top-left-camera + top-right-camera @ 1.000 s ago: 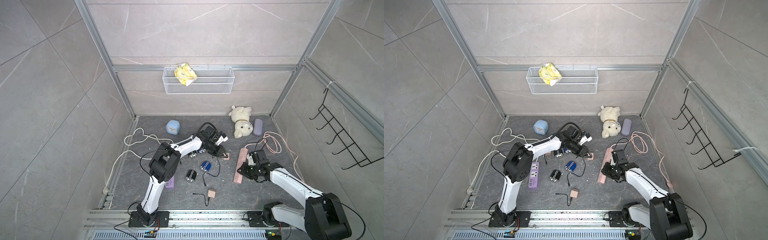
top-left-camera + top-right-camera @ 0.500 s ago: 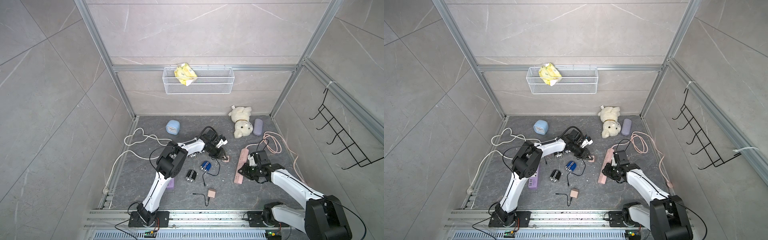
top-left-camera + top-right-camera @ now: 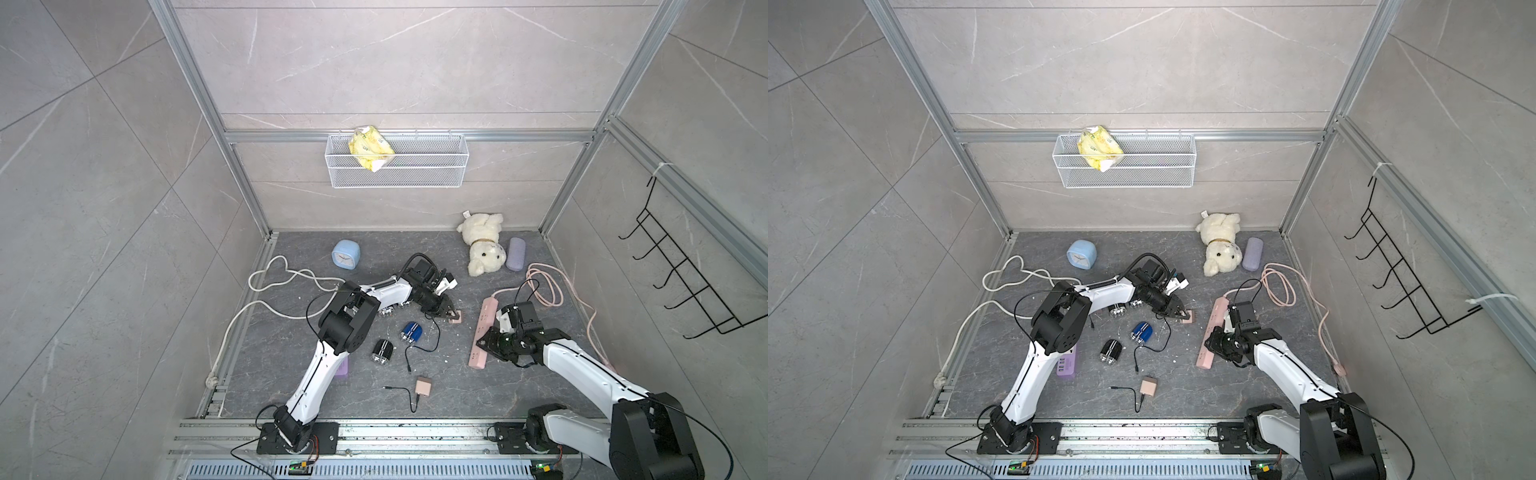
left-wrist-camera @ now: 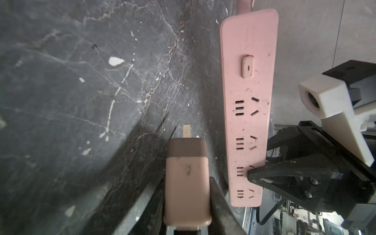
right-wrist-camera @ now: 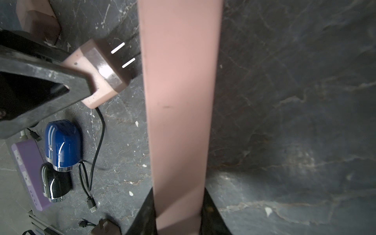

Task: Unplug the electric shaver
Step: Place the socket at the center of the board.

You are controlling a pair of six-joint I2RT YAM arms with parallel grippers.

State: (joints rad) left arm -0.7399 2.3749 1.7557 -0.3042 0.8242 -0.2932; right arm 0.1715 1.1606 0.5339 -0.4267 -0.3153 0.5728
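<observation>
The pink plug (image 4: 187,183), which I take for the shaver's, sits gripped in my left jaws, prongs clear of the pink power strip (image 4: 248,122) just beside it. My right jaws clamp that strip. The blue shaver (image 3: 411,332) lies nearby on the table (image 3: 478,399). Unplugging looks done; next I should lower the plug and release.

Left hand (image 3: 451,314) and right hand (image 3: 483,344) both clamped, held low.

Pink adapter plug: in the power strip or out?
Out. The adapter plug, held by the left tool, shows both prongs bare, with a gap to the pink power strip.
</observation>
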